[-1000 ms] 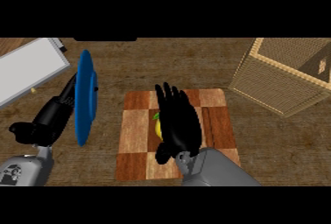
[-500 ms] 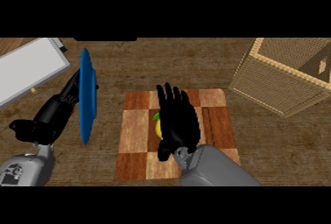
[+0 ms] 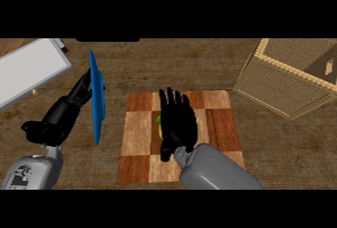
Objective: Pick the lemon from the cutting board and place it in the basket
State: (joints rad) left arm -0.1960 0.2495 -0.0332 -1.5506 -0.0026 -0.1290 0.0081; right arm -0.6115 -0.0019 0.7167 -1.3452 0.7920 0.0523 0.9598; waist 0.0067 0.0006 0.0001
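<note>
Right hand (image 3: 176, 122), fingers spread, covers the lemon (image 3: 160, 127) on the cutting board (image 3: 138, 133); closing round it comes next, then carrying to the basket (image 3: 289, 80).

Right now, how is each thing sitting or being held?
board: flat on the counter.
lemon: on the board, mostly hidden under the right hand.
right hand: open, fingers straight, over the lemon.
plate: held on edge.
left hand: closed, gripping the plate.
basket: upright, top open, no lemon seen inside.
</note>
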